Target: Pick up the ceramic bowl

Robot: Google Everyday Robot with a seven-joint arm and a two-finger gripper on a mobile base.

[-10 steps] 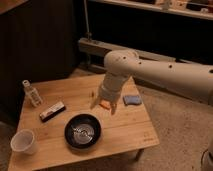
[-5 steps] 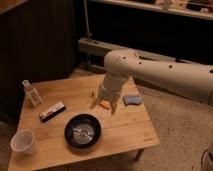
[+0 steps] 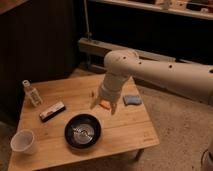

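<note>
Ceramic bowl [image 3: 83, 132] sits flat on the wooden worktop [image 3: 125, 132], front-centre, untouched. Gripper [image 3: 103, 108] hangs above the worktop just behind the bowl, pointing down, jaws apart and holding nothing, with a small orange item [image 3: 104, 105] showing between them. White cup [image 3: 23, 141] at front-left corner; clear bottle [image 3: 32, 93] and dark bar [image 3: 52, 111] on the left; blue sponge [image 3: 132, 100] on the right.

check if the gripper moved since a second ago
No: the gripper sits at the same spot above the table, just behind the ceramic bowl.
</note>
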